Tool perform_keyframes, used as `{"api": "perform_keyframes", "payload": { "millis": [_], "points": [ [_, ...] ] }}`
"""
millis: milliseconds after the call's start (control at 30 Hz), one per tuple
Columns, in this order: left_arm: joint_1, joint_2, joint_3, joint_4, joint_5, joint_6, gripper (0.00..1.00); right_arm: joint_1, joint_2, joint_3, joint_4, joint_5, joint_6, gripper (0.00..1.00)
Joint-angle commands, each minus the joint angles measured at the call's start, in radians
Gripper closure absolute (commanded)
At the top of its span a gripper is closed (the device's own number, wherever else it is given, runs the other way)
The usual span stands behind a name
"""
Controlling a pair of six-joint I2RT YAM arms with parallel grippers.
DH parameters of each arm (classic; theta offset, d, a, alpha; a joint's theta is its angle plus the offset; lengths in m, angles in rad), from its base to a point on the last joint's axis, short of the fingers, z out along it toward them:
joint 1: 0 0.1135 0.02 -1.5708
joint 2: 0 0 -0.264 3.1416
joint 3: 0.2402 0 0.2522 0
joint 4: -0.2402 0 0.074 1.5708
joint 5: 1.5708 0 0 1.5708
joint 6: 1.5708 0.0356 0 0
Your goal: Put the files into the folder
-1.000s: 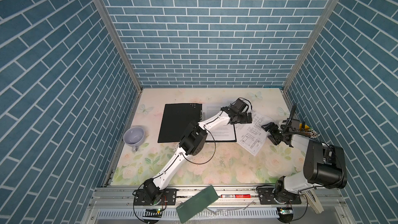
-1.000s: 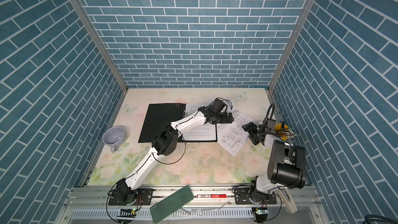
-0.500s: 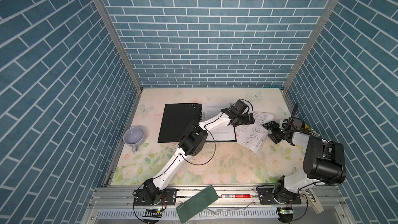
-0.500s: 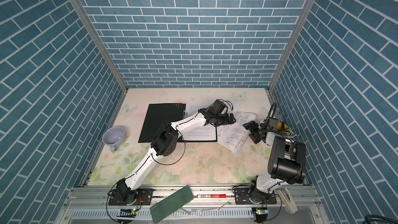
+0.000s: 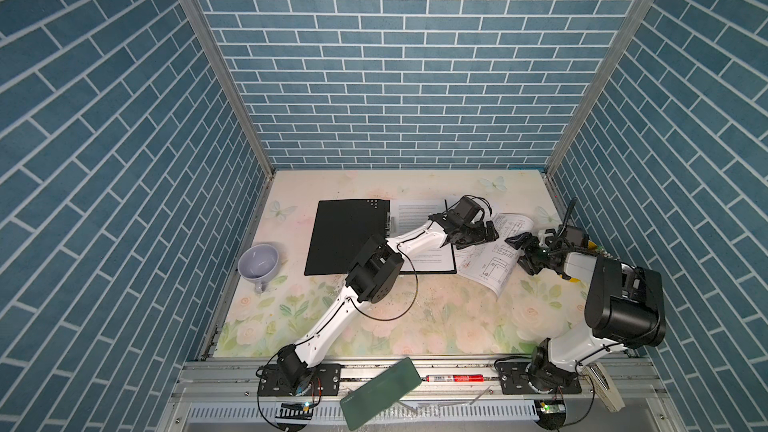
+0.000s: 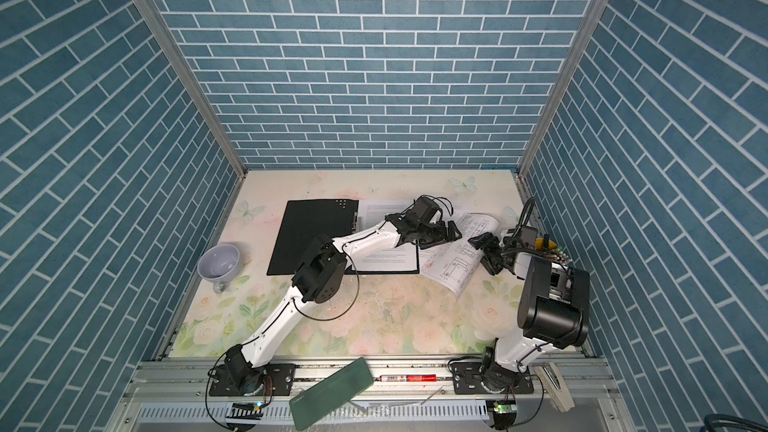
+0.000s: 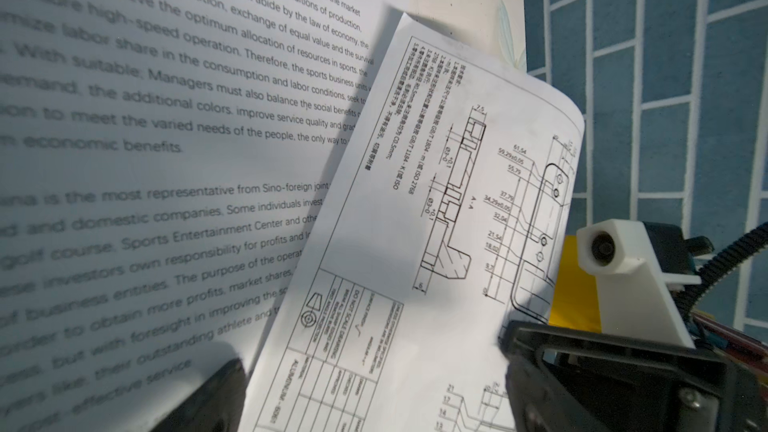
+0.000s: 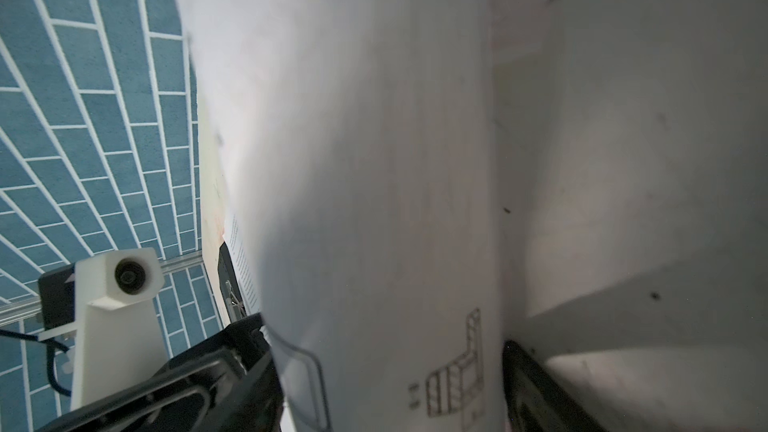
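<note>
The folder (image 5: 345,234) (image 6: 311,234) lies open on the table, black inside up. A printed text sheet (image 5: 415,216) (image 7: 166,118) rests on its right half. Partly over the folder's right edge lies the drawing sheet (image 5: 492,259) (image 6: 455,265) (image 7: 415,209), its far right edge curled upward. My left gripper (image 5: 482,235) (image 6: 446,235) (image 7: 374,409) is open, low over the drawing sheet's left part. My right gripper (image 5: 521,251) (image 6: 484,251) (image 8: 384,338) is open, and the curled edge (image 8: 374,201) stands between its jaws.
A lilac cup (image 5: 258,261) stands left of the folder. A dark green slab (image 5: 380,392) and a red pen (image 5: 455,378) lie on the front rail. Something yellow (image 6: 544,243) sits by the right arm near the right wall.
The drawing sheet's right edge has lifted and curled up between the right jaws, which have narrowed a little. The left gripper has shifted slightly right over the sheet.
</note>
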Motion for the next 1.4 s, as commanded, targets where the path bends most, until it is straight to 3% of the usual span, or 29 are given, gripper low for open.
{"api": "perform_keyframes", "payload": {
  "millis": [0, 200, 500, 733, 867, 1367],
  "points": [
    [-0.011, -0.018, -0.027, -0.005, 0.017, -0.022, 0.02, 0.001, 0.051, 0.005, -0.134, 0.028, -0.053, 0.22],
    [-0.013, -0.028, -0.055, 0.069, 0.03, -0.064, 0.02, 0.001, 0.054, 0.014, -0.13, 0.021, -0.054, 0.24],
    [-0.017, -0.047, -0.074, 0.09, 0.025, -0.07, 0.03, 0.001, 0.048, 0.067, -0.245, 0.066, -0.101, 0.41],
    [-0.017, -0.048, -0.071, 0.076, 0.024, -0.06, 0.02, 0.0, 0.016, 0.079, -0.299, 0.102, -0.123, 0.45],
    [-0.013, -0.057, -0.071, 0.064, 0.02, -0.042, 0.02, -0.001, 0.019, 0.08, -0.3, 0.08, -0.121, 0.52],
    [-0.001, -0.118, -0.075, -0.069, 0.043, 0.056, 0.02, -0.008, -0.011, 0.114, -0.316, 0.053, -0.095, 0.53]
  ]
}}
